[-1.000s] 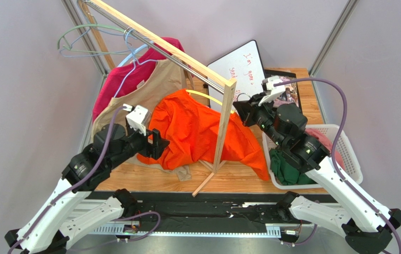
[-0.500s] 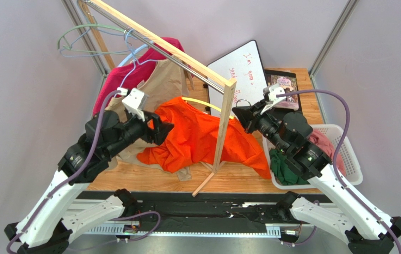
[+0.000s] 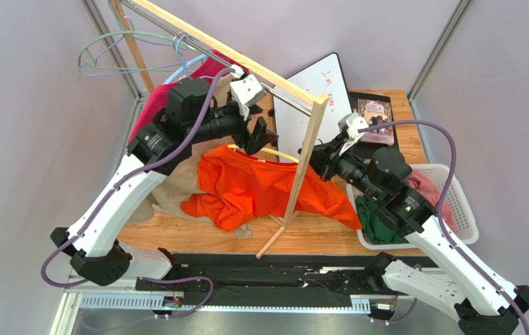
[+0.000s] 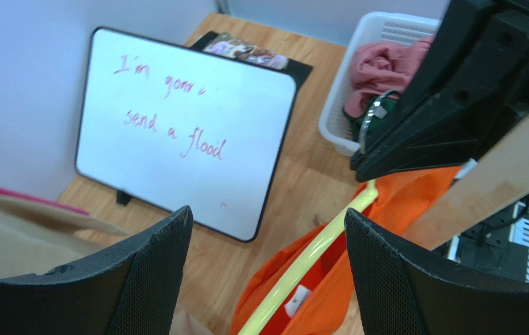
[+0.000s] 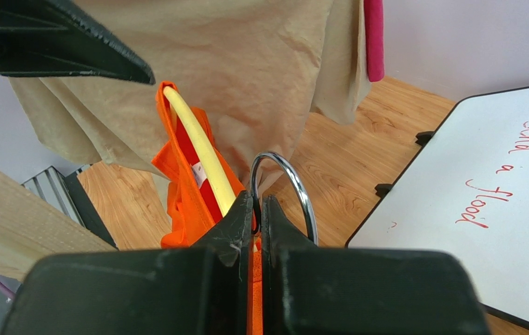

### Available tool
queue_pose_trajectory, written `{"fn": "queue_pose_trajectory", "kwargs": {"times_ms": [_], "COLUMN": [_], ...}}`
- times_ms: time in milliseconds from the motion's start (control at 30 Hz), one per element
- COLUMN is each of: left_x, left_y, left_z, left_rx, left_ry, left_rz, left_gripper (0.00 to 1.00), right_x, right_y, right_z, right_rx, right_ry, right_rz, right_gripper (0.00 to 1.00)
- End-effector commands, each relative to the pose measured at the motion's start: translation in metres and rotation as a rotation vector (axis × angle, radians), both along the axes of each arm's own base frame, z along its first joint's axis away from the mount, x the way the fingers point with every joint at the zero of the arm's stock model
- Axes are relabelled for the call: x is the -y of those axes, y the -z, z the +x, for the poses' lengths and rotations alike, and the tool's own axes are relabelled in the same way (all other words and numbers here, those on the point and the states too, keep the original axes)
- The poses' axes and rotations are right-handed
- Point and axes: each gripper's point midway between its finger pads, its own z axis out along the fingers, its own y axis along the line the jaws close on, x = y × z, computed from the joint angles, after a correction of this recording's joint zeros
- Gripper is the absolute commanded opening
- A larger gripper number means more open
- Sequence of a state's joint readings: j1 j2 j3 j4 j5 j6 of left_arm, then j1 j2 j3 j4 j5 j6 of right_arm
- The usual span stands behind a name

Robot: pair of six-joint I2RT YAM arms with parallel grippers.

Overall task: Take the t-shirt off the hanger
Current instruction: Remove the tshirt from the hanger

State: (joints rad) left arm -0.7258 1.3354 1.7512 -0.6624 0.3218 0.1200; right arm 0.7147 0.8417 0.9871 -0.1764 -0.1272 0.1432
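Orange t-shirt (image 3: 260, 188) hangs draped on the yellow hanger (image 5: 197, 150), which the right gripper (image 5: 253, 209) pinches shut at the hook (image 5: 301, 192), so the wide-open left gripper (image 4: 267, 265) should close on collar cloth, not the hanger, then peel sideways.

Top view overhead from rear; wrist views close, opposed, both showing whiteboard (image 4: 183, 132).

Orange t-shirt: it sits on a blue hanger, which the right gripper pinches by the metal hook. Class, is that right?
No. The hanger is yellow, not blue; the right wrist view shows it. The rest stands: the orange t-shirt sits on it, and the right gripper pinches it by the metal hook.
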Motion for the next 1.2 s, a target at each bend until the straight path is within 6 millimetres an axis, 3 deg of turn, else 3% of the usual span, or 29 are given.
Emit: {"fn": "queue_pose_trajectory", "kwargs": {"times_ms": [0, 167, 333, 533, 633, 700, 733, 800, 833, 867, 900, 933, 967, 1067, 1100, 1133, 1167], "left_x": [0.011, 0.005, 0.002, -0.006, -0.004, -0.005, -0.004, -0.004, -0.004, -0.003, -0.004, -0.003, -0.003, -0.002, -0.003, -0.005, -0.006], "left_y": [0.056, 0.069, 0.059, 0.080, 0.083, 0.088, 0.088, 0.087, 0.087, 0.085, 0.085, 0.083, 0.078, 0.065, 0.063, 0.056, 0.055], "left_z": [-0.025, -0.027, -0.022, -0.022, -0.023, -0.026, -0.027, -0.030, -0.031, -0.032, -0.032, -0.033, -0.036, -0.044, -0.043, -0.045, -0.045], "left_rx": [-0.124, -0.134, -0.078, -0.122, -0.138, -0.158, -0.164, -0.173, -0.177, -0.198, -0.211, -0.231, -0.235, -0.260, -0.258, -0.257, -0.274], "left_ry": [0.200, 0.152, 0.082, 0.042, 0.040, 0.035, 0.038, 0.044, 0.048, 0.038, 0.028, 0.022, 0.022, 0.026, 0.016, 0.006, -0.006], "left_rz": [0.149, 0.118, 0.001, 0.043, 0.033, 0.019, 0.008, -0.007, -0.011, -0.029, -0.038, -0.057, -0.076, -0.137, -0.150, -0.170, -0.183], "left_gripper": [0.83, 0.82, 0.83, 0.80, 0.69, 0.52, 0.36, 0.19, 0.05, 0.00, 0.00, 0.00, 0.00, 0.00, 0.00, 0.00, 0.00], "right_x": [0.001, 0.001, -0.006, -0.008, -0.010, -0.011, -0.011, -0.011, -0.011, -0.010, -0.010, -0.006, -0.004, 0.001, 0.001, 0.003, 0.004], "right_y": [-0.044, -0.043, -0.044, -0.052, -0.052, -0.051, -0.051, -0.051, -0.051, -0.052, -0.041, -0.048, -0.035, -0.024, -0.021, -0.018, -0.016], "right_z": [-0.007, -0.003, -0.004, -0.008, -0.010, -0.010, -0.010, -0.008, -0.007, -0.004, 0.000, 0.003, 0.006, 0.014, 0.015, 0.016, 0.016], "right_rx": [0.104, 0.095, 0.078, 0.084, 0.080, 0.066, 0.057, 0.022, 0.008, -0.015, -0.061, -0.066, -0.114, -0.195, -0.212, -0.222, -0.232], "right_ry": [-0.025, -0.012, -0.042, -0.068, -0.081, -0.080, -0.079, -0.073, -0.061, -0.045, -0.025, 0.007, 0.027, 0.097, 0.108, 0.118, 0.122], "right_rz": [0.070, 0.066, 0.075, 0.097, 0.102, 0.110, 0.113, 0.115, 0.114, 0.123, 0.096, 0.101, 0.064, 0.023, 0.019, 0.015, 0.009], "right_gripper": [0.00, 0.00, 0.00, 0.00, 0.00, 0.00, 0.00, 0.00, 0.00, 0.00, 0.00, 0.00, 0.00, 0.02, 0.06, 0.19, 0.27]}}
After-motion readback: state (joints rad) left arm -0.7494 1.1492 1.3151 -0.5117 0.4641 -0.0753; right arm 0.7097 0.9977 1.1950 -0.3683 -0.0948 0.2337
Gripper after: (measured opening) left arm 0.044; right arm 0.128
